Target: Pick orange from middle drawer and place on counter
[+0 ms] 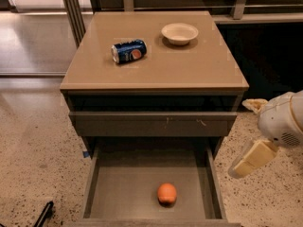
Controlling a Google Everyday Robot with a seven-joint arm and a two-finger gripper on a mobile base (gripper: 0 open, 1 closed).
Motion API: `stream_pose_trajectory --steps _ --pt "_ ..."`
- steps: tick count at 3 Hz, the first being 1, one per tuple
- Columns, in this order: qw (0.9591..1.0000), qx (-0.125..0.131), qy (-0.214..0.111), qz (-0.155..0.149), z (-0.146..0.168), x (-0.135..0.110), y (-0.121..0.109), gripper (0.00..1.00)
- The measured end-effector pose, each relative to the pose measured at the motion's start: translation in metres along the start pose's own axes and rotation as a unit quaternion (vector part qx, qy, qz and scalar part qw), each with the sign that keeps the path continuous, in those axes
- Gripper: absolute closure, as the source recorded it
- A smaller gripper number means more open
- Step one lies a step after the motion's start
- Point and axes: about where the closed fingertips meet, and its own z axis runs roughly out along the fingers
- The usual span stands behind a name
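Note:
The orange (167, 193) lies on the floor of the open middle drawer (118, 193), near its front and a little right of centre. The tan counter (156, 70) tops the cabinet above it. My gripper (249, 159) hangs off the white arm at the right edge of the view, outside the drawer's right wall and above floor level. It is well to the right of the orange and holds nothing that I can see.
A blue soda can (129, 51) lies on its side on the counter, and a pale bowl (179, 33) stands behind it to the right. A shut drawer front (151, 123) sits above the open drawer. Speckled floor (38, 155) surrounds the cabinet.

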Motion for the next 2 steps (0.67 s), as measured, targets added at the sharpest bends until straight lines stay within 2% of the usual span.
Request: stream_pose_trajectory --steps 1,2 --pt "0.999 -0.025 -0.024 0.028 0.0652 0.0166 0.0078 0.0" --pt "0.9991 -0.021 -0.025 0.028 0.0663 0.0172 0.006 0.0"
